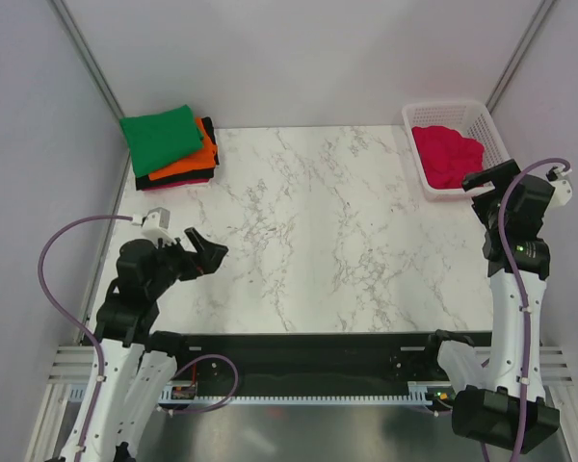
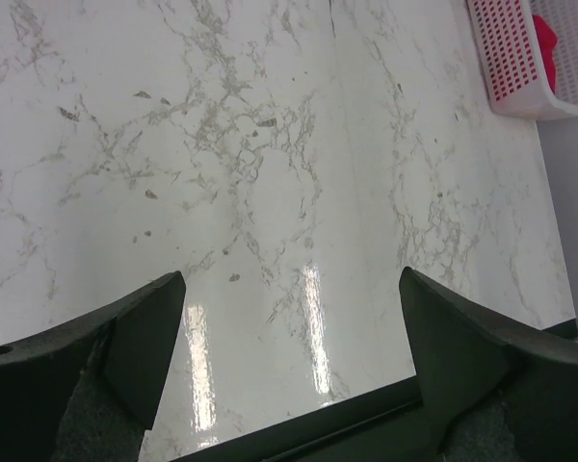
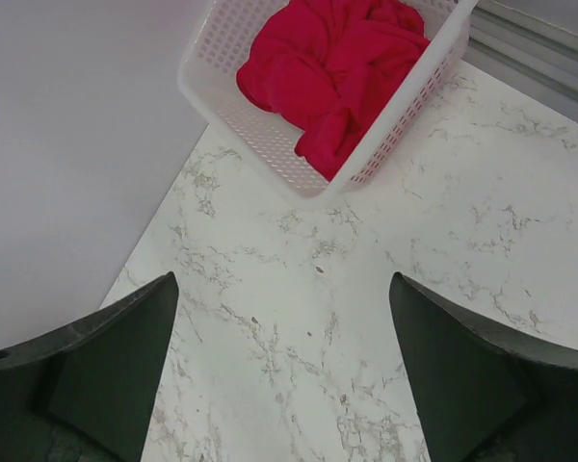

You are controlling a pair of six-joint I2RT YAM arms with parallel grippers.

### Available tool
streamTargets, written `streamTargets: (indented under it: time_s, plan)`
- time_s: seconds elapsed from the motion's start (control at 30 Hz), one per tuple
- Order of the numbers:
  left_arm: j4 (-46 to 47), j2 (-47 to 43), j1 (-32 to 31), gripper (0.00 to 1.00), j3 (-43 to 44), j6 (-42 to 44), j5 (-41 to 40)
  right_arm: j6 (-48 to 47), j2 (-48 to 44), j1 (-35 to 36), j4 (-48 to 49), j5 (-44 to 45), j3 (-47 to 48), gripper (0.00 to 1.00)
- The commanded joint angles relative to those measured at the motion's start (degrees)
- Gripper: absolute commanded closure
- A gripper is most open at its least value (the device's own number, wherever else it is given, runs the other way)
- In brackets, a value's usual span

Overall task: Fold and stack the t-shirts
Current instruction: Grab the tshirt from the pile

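Crimson-pink t-shirt [image 1: 447, 154]: unfolded, crumpled in a heap inside the white basket [image 1: 445, 106].
Green t-shirt [image 1: 161, 139], orange t-shirt [image 1: 195, 159], black t-shirt [image 1: 178, 179]: folded, stacked with green on top, well left of the basket.

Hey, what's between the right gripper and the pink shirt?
From the right gripper, only bare marble table and the basket's white wall come before the pink shirt; the right wrist view shows it.

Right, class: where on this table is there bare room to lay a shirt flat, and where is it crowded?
Bare: the whole middle of the table, bordered by the stack far left, the basket far right, the open left gripper and right gripper nearer. Crowded: the two far corners, one under the stack, the other where the basket holds the crimson shirt.
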Motion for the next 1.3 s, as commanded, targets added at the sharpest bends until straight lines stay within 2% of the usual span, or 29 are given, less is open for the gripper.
streamTargets:
  time_s: [0.0, 0.07, 0.17, 0.2, 0.27, 0.37, 0.4, 0.5, 0.63, 0.73, 0.9, 1.17, 1.27]
  plan:
    - [1.5, -1.6, -0.1, 0.0, 4.4, 0.3, -3.3, -1.7, -0.1, -0.1, -0.2, -2.4, 2.6, 0.02]
    - [2.2, -2.5, -0.3, 0.0, 5.1, 1.2, -1.8, -1.7, 0.4, -0.1, -0.1, -3.2, 3.0, 0.02]
    - [2.5, -3.0, -0.4, 0.0, 7.4, 4.9, 6.6, -1.8, 1.1, -0.1, 2.3, -7.6, 3.0, 0.02]
    - [3.3, -3.3, -0.4, 0.0, 7.0, 4.9, 7.2, -2.3, 1.5, -0.1, 3.4, -7.7, 3.0, 0.02]
    - [4.3, -4.0, -0.4, 0.0, 5.1, 5.1, 3.6, -4.5, 3.8, -0.1, 5.4, -13.2, 4.1, 0.02]
    - [1.1, -3.5, -0.4, 0.0, 5.9, 5.9, -2.6, -9.1, 12.3, 0.0, 4.1, -18.5, 10.1, 0.02]
    - [0.2, -3.0, -0.4, 0.0, 6.1, 5.1, -4.2, -10.3, 17.9, -0.1, 1.9, -19.2, 12.0, 0.02]
    - [-2.1, -0.4, -0.3, 0.04, 6.6, 4.5, -7.7, -13.9, 28.3, -0.1, -3.6, -15.0, 19.7, 0.02]
    - [-5.6, 5.0, -0.5, 0.12, 8.9, 4.7, -7.1, -14.2, 40.3, -0.2, -3.0, -14.2, 29.0, 0.02]
    - [-8.9, 6.8, -1.1, 0.12, 11.1, 3.4, -7.5, -13.6, 49.4, -0.2, -3.3, -12.3, 35.7, 0.02]
    - [-7.2, 7.0, -1.3, 0.12, 9.0, 2.8, -10.1, -10.8, 63.5, 0.3, -2.9, -10.2, 43.7, 0.02]
    - [-7.2, 9.1, -1.3, 0.12, 9.3, 3.0, -9.7, -14.3, 81.8, 6.0, -4.7, 0.5, 59.9, 0.02]
    - [-7.1, 8.0, -1.3, 0.12, 9.0, 2.8, -10.2, -15.2, 84.4, 6.9, -4.5, 2.6, 62.9, 0.05]
